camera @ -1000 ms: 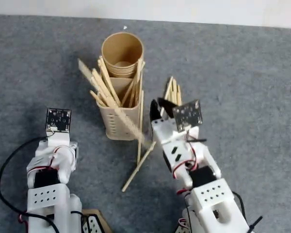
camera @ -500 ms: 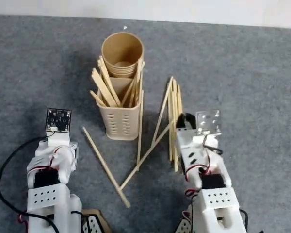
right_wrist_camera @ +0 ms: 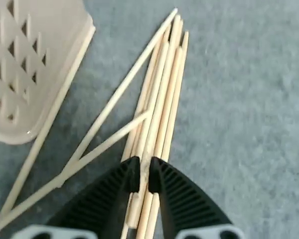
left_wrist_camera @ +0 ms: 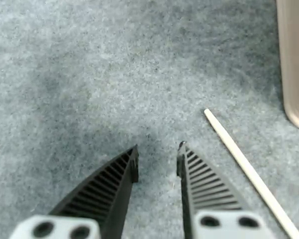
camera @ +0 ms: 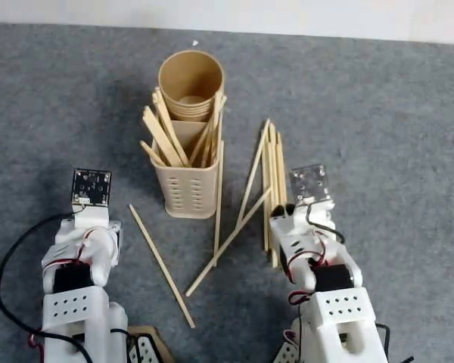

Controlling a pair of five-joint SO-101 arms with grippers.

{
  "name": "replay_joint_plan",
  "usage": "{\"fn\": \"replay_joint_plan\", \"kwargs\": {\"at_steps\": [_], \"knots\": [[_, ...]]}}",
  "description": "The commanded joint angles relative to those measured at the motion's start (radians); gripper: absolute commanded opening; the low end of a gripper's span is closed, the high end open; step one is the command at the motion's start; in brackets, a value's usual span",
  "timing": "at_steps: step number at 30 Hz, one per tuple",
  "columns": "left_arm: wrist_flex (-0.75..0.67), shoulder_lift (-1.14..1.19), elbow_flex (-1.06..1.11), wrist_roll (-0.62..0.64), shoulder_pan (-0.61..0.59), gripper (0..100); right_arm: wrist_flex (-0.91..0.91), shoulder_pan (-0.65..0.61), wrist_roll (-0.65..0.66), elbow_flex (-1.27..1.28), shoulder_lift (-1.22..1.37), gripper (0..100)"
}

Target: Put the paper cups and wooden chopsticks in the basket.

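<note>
Left gripper (left_wrist_camera: 157, 160) hangs narrowly parted over the carpet (left_wrist_camera: 89, 74), holding nothing; we see a loose stick (camera: 160, 266) at its 3 o'clock. At the table's 12 o'clock, the basket (camera: 188, 198) holds cups (camera: 191, 79). Right gripper (right_wrist_camera: 143, 172) is shut above the bundle (right_wrist_camera: 164, 84).

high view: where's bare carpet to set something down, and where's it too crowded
Bare carpet lies left of the basket, beyond the left gripper, and right of the chopstick bundle out to the view's edge. Crowded: between basket and right gripper, where loose chopsticks cross, and around the lone chopstick between the arms.
</note>
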Motion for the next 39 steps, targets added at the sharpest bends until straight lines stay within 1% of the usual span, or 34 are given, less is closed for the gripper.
{"fn": "replay_joint_plan", "kwargs": {"at_steps": [1, 2, 4, 7, 9, 10, 12, 14, 19, 24, 27, 33, 36, 39], "knots": [[-0.017, -0.007, -0.005, 0.003, 0.010, 16, 0.048, 0.045, 0.008, -0.061, -0.012, 4.6], [-0.017, -0.007, -0.005, 0.003, 0.010, 16, 0.081, 0.065, 0.008, -0.088, -0.012, 4.6], [-0.017, -0.007, -0.005, 0.003, 0.010, 16, 0.202, 0.088, 0.014, -0.160, 0.012, 4.6], [-0.017, -0.007, -0.005, 0.003, 0.010, 16, 0.384, 0.053, 0.015, -0.341, 0.140, 4.6], [-0.017, -0.007, -0.005, 0.003, 0.010, 16, 0.456, 0.024, 0.015, -0.455, 0.260, 4.6], [-0.017, -0.007, -0.005, 0.003, 0.010, 16, 0.461, 0.012, 0.015, -0.507, 0.318, 4.6], [-0.017, -0.007, -0.005, 0.003, 0.010, 16, 0.441, -0.004, 0.015, -0.587, 0.432, 4.6], [-0.017, -0.007, -0.005, 0.003, 0.010, 16, 0.392, -0.008, 0.031, -0.595, 0.526, 5.0], [-0.017, -0.007, -0.005, 0.003, 0.010, 16, 0.225, 0.004, 0.091, -0.561, 0.697, 15.5], [-0.017, -0.007, -0.007, 0.003, 0.010, 16, 0.081, 0.013, 0.127, -0.504, 0.808, 16.6], [-0.017, -0.007, -0.007, 0.003, 0.010, 16, 0.065, 0.024, 0.146, -0.506, 0.855, 16.6], [-0.017, -0.007, -0.008, 0.003, 0.010, 16, 0.065, 0.059, 0.141, -0.509, 0.915, 16.6], [-0.017, -0.007, -0.008, 0.003, 0.010, 16, 0.067, 0.059, 0.141, -0.506, 0.921, 15.2], [-0.017, -0.007, -0.007, 0.003, 0.010, 16, 0.068, 0.058, 0.141, -0.503, 0.923, 4.5]]}}
